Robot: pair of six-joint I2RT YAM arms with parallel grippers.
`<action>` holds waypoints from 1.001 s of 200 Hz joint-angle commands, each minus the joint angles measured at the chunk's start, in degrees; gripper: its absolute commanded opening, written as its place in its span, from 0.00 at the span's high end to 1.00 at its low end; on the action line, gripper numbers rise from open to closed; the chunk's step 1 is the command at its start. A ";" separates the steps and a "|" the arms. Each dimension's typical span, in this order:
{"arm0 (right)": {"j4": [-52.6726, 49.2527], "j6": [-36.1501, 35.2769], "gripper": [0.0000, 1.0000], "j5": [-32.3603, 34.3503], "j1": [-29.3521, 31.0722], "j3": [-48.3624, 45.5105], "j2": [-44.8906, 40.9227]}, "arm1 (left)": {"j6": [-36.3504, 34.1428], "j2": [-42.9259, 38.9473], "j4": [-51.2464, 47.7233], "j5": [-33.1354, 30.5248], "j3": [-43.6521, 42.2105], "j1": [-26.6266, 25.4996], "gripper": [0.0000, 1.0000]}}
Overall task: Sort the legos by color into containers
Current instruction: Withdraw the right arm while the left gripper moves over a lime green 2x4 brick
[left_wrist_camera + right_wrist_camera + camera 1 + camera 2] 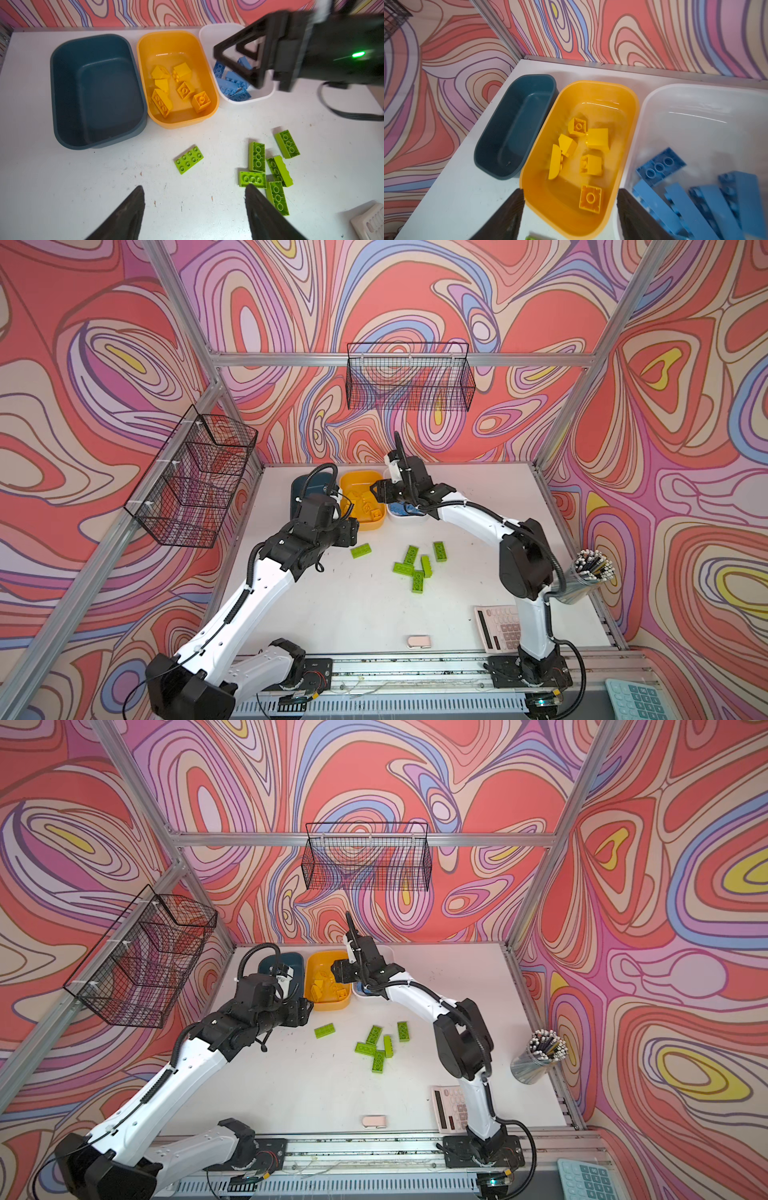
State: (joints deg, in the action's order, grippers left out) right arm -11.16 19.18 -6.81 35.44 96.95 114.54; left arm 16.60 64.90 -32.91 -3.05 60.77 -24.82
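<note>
Tabletop (pixel 62 187) holds green legos (pixel 188 159) ahead of left jaws; both jaws gape empty.

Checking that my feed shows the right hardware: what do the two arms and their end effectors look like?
The left arm and right arm have white link shells, black joint housings and black ribbed cable conduit alongside. The left end effector and right end effector are black with tapered fingers; a green light glows on the right wrist.

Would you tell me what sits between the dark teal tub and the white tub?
The yellow-orange tub, holding yellow bricks, stands between the dark teal tub and the white tub; the left wrist view shows it.
</note>
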 commanded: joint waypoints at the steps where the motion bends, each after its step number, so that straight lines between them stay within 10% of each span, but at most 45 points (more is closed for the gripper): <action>1: 5.34 2.14 0.26 0.90 -0.93 -8.24 -9.44 | -0.81 1.20 -3.43 -1.13 1.54 -0.27 0.24; 97: 13.03 6.38 0.26 8.64 -4.15 -51.14 -44.72 | -6.36 24.82 -13.42 -1.63 7.13 -0.66 0.25; 200: 19.80 7.46 0.26 6.81 -4.17 -63.22 -53.54 | -11.10 39.36 -13.02 -4.24 13.06 -1.73 0.25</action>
State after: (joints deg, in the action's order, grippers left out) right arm 4.93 25.12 0.60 31.20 35.46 62.33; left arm 8.12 102.48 -45.80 -6.11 73.34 -26.55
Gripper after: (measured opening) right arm 0.743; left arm 0.747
